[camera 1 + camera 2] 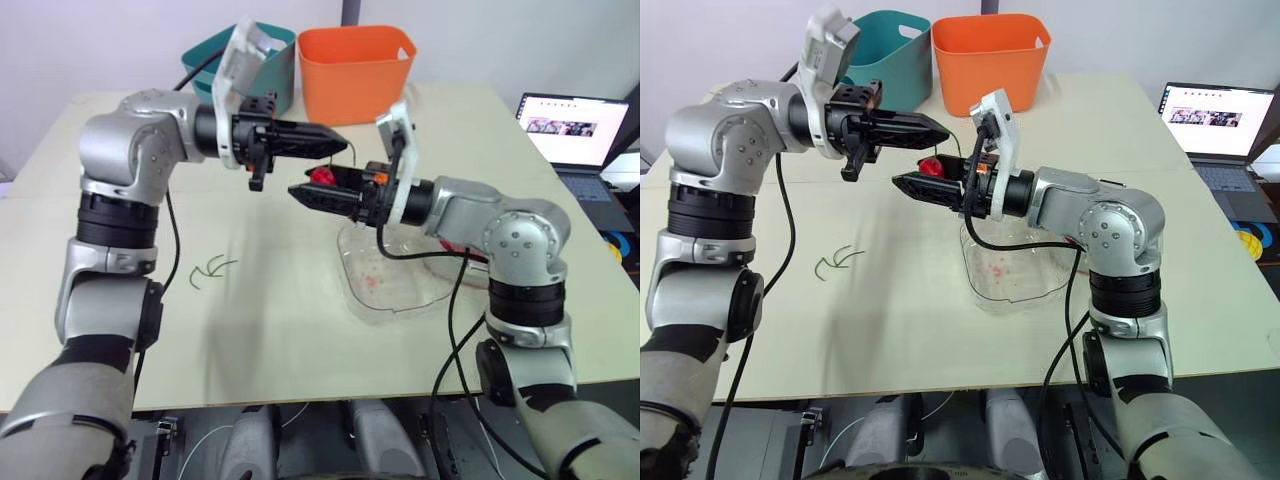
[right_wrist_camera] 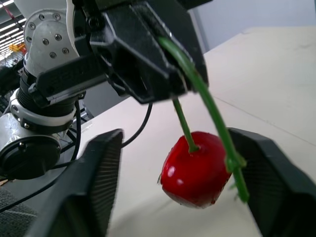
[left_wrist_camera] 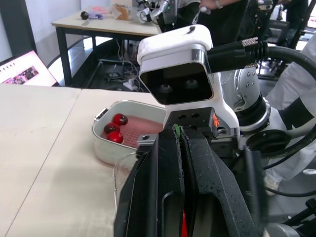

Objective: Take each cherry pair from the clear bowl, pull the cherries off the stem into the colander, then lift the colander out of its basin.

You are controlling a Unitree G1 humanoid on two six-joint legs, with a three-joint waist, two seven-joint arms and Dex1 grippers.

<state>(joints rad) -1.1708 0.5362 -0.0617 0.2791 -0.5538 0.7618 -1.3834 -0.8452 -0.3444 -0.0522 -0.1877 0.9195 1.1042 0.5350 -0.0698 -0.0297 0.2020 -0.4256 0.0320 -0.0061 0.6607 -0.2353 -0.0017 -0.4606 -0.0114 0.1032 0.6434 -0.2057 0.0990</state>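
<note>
left gripper [image 1: 336,141] is above the surface [image 1: 280,330], fingers clenched on a green stem [image 2: 207,98]. one red cherry [image 2: 193,168] hangs from it; the stem's other branch ends bare. right gripper [image 1: 305,190] faces it, fingers released, one on each side of the cherry with a gap at both. clear bowl [image 1: 390,312] sits under the right arm. colander [image 3: 145,132] sits in its white basin [image 3: 104,146], holding three cherries [image 3: 115,133]. loose green stems [image 1: 210,268] lie on the surface.
</note>
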